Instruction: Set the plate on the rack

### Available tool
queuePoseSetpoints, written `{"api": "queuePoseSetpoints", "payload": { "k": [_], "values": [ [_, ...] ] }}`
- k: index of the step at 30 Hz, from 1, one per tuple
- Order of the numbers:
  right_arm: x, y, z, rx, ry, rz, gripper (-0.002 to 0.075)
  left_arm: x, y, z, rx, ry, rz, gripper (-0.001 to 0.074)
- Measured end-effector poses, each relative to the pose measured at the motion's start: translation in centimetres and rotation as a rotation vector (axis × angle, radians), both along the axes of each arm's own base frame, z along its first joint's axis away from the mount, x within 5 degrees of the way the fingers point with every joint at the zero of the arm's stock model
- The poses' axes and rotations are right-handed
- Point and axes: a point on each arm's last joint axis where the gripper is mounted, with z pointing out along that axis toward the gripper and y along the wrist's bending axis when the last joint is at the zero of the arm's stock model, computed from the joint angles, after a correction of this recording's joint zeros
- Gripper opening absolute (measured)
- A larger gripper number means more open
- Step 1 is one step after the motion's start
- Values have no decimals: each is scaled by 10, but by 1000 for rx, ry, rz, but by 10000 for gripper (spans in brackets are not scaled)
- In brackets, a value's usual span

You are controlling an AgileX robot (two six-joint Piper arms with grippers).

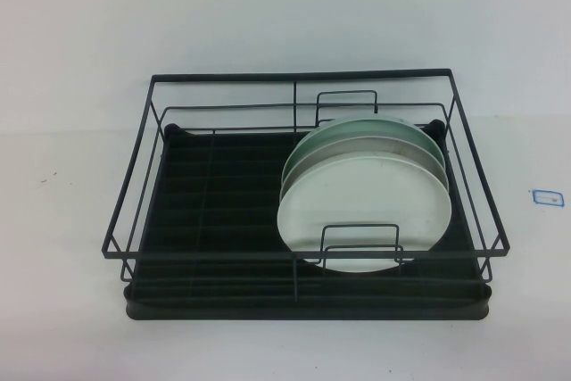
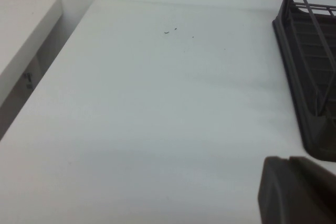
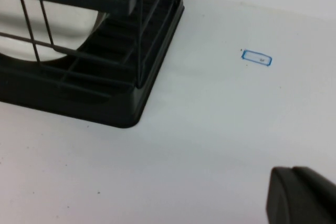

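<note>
The black wire rack (image 1: 214, 194) sits mid-table. The creamy-white plate (image 1: 361, 211) stands on edge in its right half, the nearest of three, behind a small wire loop. A greyish-white plate (image 1: 332, 156) and a pale green plate (image 1: 366, 128) stand close behind it. Neither gripper shows in the high view. My left gripper (image 2: 287, 159) is shut and empty above bare table, left of the rack's corner (image 2: 310, 77). My right gripper (image 3: 292, 169) is shut and empty above the table, right of the rack (image 3: 105, 98); the creamy-white plate (image 3: 52, 30) shows through the wires.
A small blue-outlined sticker (image 1: 545, 196) lies on the white table right of the rack; it also shows in the right wrist view (image 3: 256, 57). The rack's left half holds no plates. A white ledge (image 2: 21, 35) runs beside the table on the left side.
</note>
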Motion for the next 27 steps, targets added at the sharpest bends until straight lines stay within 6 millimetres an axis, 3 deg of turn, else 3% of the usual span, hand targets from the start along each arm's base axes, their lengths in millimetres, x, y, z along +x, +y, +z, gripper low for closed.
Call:
{"api": "queuePoseSetpoints", "payload": {
  "k": [9,27],
  "values": [
    [0,-5,-1,1,9,-108,19,0,0,0,14,7,0,0],
    [1,-6,-1,3,4,-117,19,0,0,0,17,7,0,0]
  ]
}}
